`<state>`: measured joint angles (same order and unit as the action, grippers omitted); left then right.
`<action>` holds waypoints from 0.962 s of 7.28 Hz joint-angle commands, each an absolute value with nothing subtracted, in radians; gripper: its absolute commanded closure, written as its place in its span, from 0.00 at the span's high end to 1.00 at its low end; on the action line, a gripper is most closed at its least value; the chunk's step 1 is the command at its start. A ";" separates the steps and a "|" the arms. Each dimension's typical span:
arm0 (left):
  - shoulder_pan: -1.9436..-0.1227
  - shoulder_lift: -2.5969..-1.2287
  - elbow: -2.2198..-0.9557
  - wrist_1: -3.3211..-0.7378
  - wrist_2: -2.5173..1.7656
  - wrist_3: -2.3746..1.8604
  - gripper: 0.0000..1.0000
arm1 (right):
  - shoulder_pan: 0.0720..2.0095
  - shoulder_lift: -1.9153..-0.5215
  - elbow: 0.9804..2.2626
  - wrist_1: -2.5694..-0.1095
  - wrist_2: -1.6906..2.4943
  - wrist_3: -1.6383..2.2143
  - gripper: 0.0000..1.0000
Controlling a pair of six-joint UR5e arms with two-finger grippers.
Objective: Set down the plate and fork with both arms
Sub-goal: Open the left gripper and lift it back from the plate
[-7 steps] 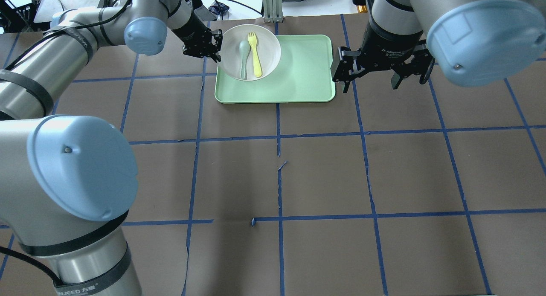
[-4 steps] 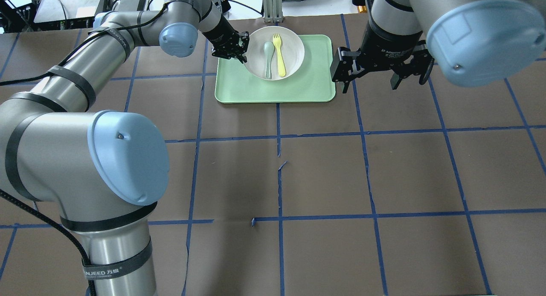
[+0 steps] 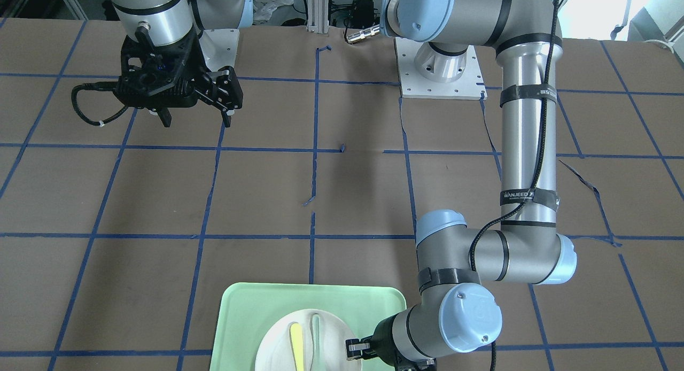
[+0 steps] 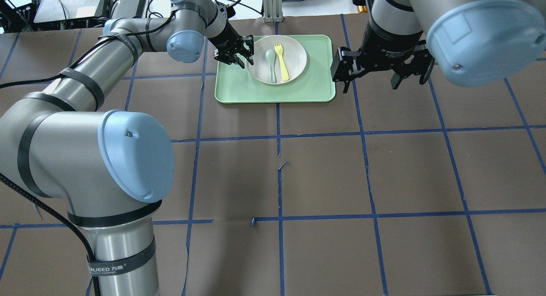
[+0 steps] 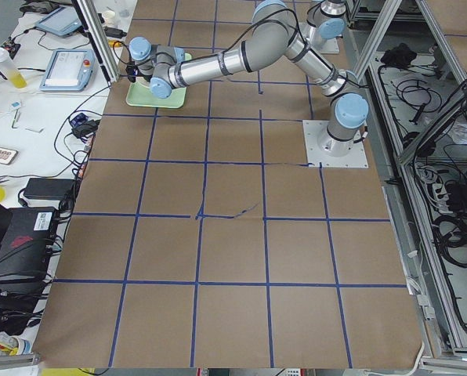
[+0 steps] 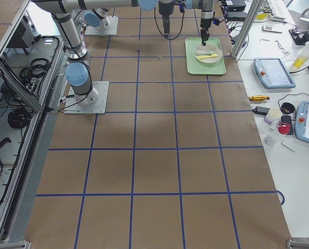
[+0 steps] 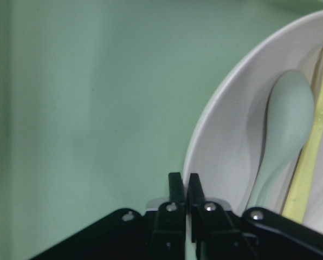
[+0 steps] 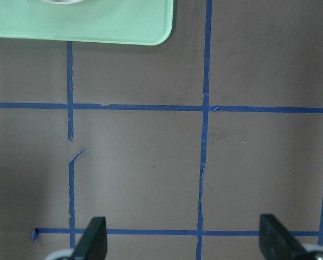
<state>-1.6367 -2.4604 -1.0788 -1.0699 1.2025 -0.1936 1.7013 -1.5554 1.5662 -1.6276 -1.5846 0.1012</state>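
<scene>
The off-white plate (image 4: 295, 57) is at the back middle of the mint-green tray (image 4: 298, 89). The yellow fork (image 4: 281, 63) lies in the plate beside a grey-green spoon (image 4: 271, 65). My left gripper (image 4: 245, 59) is letting go of the plate's left rim. The left wrist view shows its fingertips (image 7: 176, 187) at the rim (image 7: 205, 141), with the fork (image 7: 313, 151) at the right. I cannot tell whether the plate rests on the tray. My right gripper (image 4: 369, 87) is open and empty, hovering just right of the tray, its fingers wide apart in the right wrist view (image 8: 184, 238).
The tray sits at the far middle of the brown table with its blue tape grid (image 4: 279, 176). In the front-facing view the plate (image 3: 275, 349) and tray (image 3: 240, 317) are at the bottom edge. A metal post (image 4: 272, 6) stands behind the tray.
My left gripper has carried the plate, with fork and spoon in it, to the right, from the tray's left edge toward its middle. The right arm has not moved.
</scene>
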 commanded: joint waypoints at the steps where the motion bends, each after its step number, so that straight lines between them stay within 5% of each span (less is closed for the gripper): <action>1: -1.632 -2.372 -1.185 -0.975 1.213 -0.192 1.00 | 1.701 -1.555 1.566 -1.628 -1.586 0.101 1.00; 7: -1.585 -1.833 -1.549 -1.230 1.512 -0.138 1.00 | 1.701 -1.555 1.566 -1.628 -1.588 0.101 1.00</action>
